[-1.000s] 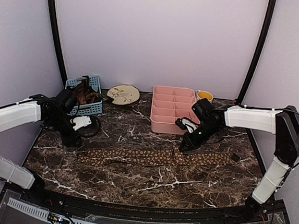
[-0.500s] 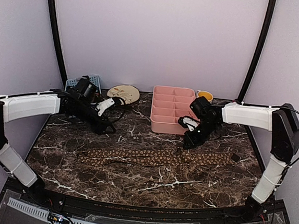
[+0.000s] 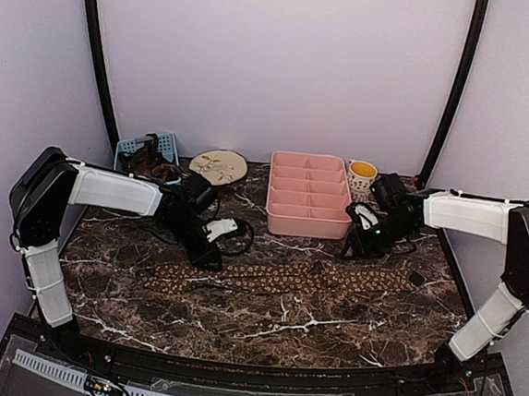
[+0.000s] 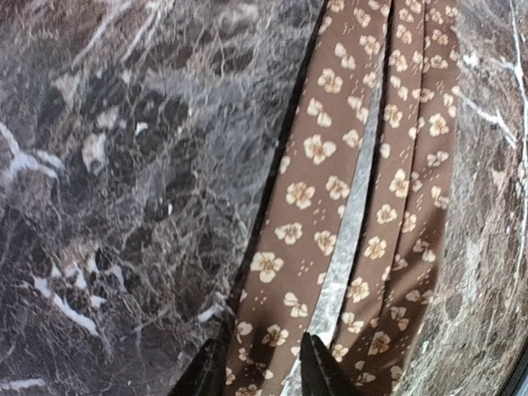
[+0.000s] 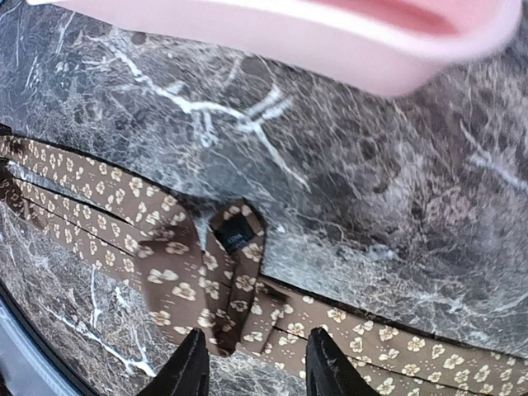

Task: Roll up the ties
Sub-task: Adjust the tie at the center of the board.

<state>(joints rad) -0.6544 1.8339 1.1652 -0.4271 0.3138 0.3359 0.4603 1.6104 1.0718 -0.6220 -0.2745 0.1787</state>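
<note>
- The dark brown marble table point(image 3: 263, 318) with white veins carried everything in the scene.
- The long narrow dark brown ties point(image 3: 267, 277) with a tan flower pattern lay flat across the table's middle, running from left to right, nearer the front than the containers.
- The left wrist view showed two strips of this fabric point(image 4: 330, 165) side by side, with a thin line of marble between them.
- The right wrist view showed a folded, bunched spot in the fabric point(image 5: 181, 280) with a small dark label on top.
- The pink plastic divided tray point(image 3: 306, 226) stood at the back centre, apart from the ties.
- The blue slotted plastic basket point(image 3: 167, 141) sat at the back left, with something dark brown inside.
- The round cream plate point(image 3: 218, 166) lay between the basket and the tray.
- The small patterned mug point(image 3: 362, 179) stood just right of the tray.
- The left gripper point(image 4: 262, 375) pointed down over the ties' left part, jaws parted and grasping nothing.
- The right gripper point(image 5: 254, 367) hung above the bunched spot, beside the tray's front right corner, jaws spread and empty.
</note>
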